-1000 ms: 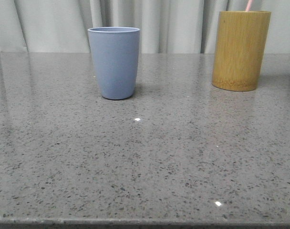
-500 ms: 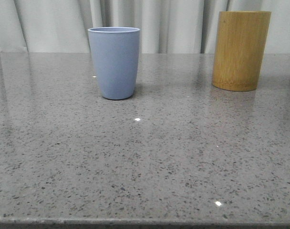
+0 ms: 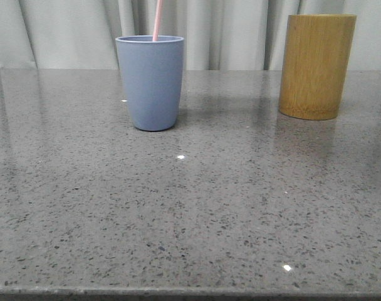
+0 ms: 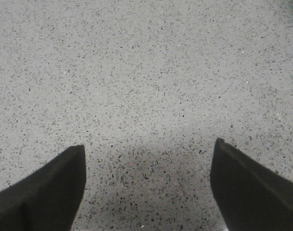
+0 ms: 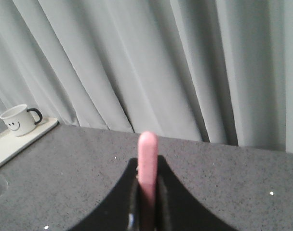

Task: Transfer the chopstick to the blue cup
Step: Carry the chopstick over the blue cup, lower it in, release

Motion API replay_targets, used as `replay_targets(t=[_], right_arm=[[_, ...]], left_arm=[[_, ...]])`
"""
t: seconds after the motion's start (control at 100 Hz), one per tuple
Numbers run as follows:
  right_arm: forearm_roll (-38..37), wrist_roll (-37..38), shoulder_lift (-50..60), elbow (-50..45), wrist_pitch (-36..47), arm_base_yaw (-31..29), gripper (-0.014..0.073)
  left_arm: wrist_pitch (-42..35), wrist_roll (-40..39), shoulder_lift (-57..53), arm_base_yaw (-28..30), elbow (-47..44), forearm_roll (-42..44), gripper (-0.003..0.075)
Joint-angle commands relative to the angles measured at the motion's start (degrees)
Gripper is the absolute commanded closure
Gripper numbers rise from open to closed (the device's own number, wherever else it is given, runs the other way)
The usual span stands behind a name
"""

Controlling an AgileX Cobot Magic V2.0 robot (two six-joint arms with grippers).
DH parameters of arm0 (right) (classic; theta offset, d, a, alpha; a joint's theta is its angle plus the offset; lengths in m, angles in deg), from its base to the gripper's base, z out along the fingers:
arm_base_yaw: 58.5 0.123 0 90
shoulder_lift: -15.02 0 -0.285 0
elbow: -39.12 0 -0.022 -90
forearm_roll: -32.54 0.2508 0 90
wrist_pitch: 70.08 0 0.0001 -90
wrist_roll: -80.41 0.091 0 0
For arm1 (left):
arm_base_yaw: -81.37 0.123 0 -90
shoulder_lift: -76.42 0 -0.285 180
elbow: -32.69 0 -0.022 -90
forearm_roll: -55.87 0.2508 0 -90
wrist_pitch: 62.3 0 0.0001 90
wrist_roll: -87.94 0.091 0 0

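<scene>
The blue cup (image 3: 150, 81) stands on the grey table at the back left. A pale pink chopstick (image 3: 157, 20) rises from inside its rim to the top edge of the front view. In the right wrist view my right gripper (image 5: 147, 180) is shut on the pink chopstick (image 5: 148, 156), whose rounded end sticks out past the fingertips. In the left wrist view my left gripper (image 4: 147, 154) is open and empty over bare table. Neither gripper shows in the front view.
A tall yellow-brown bamboo cylinder (image 3: 316, 66) stands at the back right. A grey curtain (image 3: 228, 31) hangs behind the table. In the right wrist view a white mug with a smiley face (image 5: 19, 120) sits on a pale tray (image 5: 11, 142).
A pink chopstick tip showed above the bamboo cylinder a second ago, was gone half a second ago, and now a chopstick stands in the blue cup.
</scene>
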Motion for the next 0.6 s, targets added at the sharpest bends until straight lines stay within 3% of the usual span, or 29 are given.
replay_targets(t=[0.0,0.13,0.2,0.46,0.59], right_arm=[[-0.69,-0.02,0.82,2.12,4.93,0.51,0.0639],[-0.69,-0.02,0.03,2.12,4.58,1.58,0.0629],[-0.69,-0.02,0.03,2.12,4.51,1.9,0.0578],[-0.94,-0.02,0.03,2.12,4.08,1.95,0.0121],[-1.65,-0.91,0.68,2.12,1.88,1.77,0.006]], left_arm=[[-3.23,-0.7,-0.41,0.07,1.42,-0.1,0.0194],[-3.23,-0.7,-0.41,0.07,1.42,-0.1,0.0194],[-3.23,-0.7,-0.41,0.07,1.42,-0.1,0.0194],[-3.23,-0.7,-0.41,0.07,1.42,-0.1,0.0194],[-3.23,-0.7,-0.41,0.07,1.42,-0.42,0.0194]])
